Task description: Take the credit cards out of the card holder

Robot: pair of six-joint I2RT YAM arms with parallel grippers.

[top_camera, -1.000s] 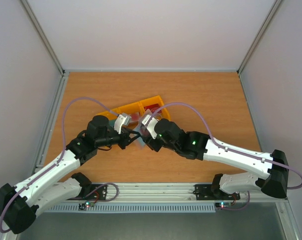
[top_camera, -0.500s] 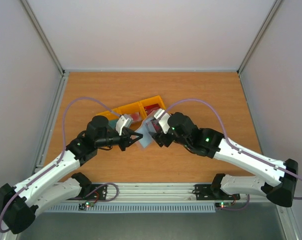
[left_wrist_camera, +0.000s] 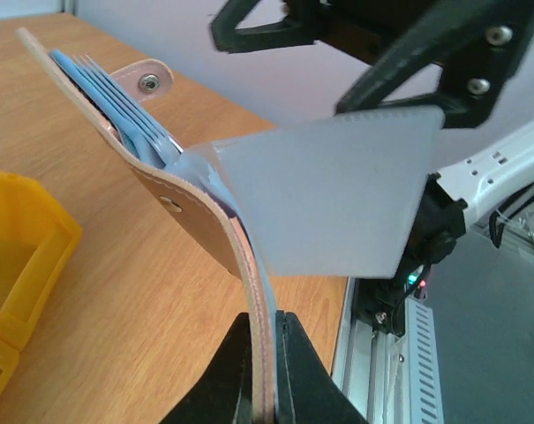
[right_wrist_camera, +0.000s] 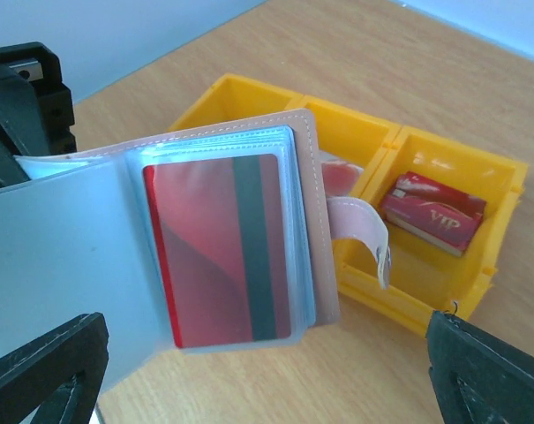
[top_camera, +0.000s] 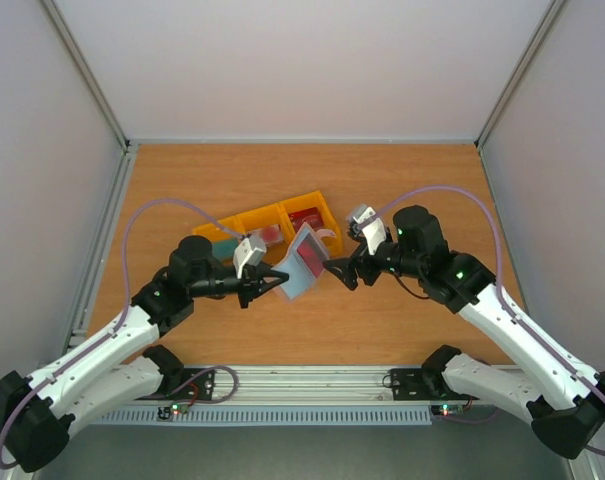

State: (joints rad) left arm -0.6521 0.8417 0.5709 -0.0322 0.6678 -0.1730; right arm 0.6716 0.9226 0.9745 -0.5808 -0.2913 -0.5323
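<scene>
The card holder [top_camera: 300, 262] hangs open above the table, between the two arms. My left gripper [top_camera: 267, 280] is shut on its taupe cover [left_wrist_camera: 196, 225], pinching the edge between both fingertips [left_wrist_camera: 265, 353]. A pale blue sleeve [left_wrist_camera: 328, 194] fans out to the right. In the right wrist view a red credit card [right_wrist_camera: 222, 252] with a dark stripe sits inside a clear sleeve of the holder. My right gripper [top_camera: 340, 270] is open wide just right of the holder, and nothing is held between its jaws [right_wrist_camera: 267, 380]. A dark red card [right_wrist_camera: 432, 212] lies in the yellow tray.
A yellow three-compartment tray [top_camera: 244, 216] sits on the wooden table behind the holder, its front wall [right_wrist_camera: 399, 296] close to the holder's snap strap [right_wrist_camera: 364, 234]. A reddish card [right_wrist_camera: 342, 177] shows partly in the middle compartment. White walls surround the table.
My right gripper has drawn back to the right, away from the holder, and opened wide. The holder now hangs spread with the red card showing. My left gripper keeps its grip.
</scene>
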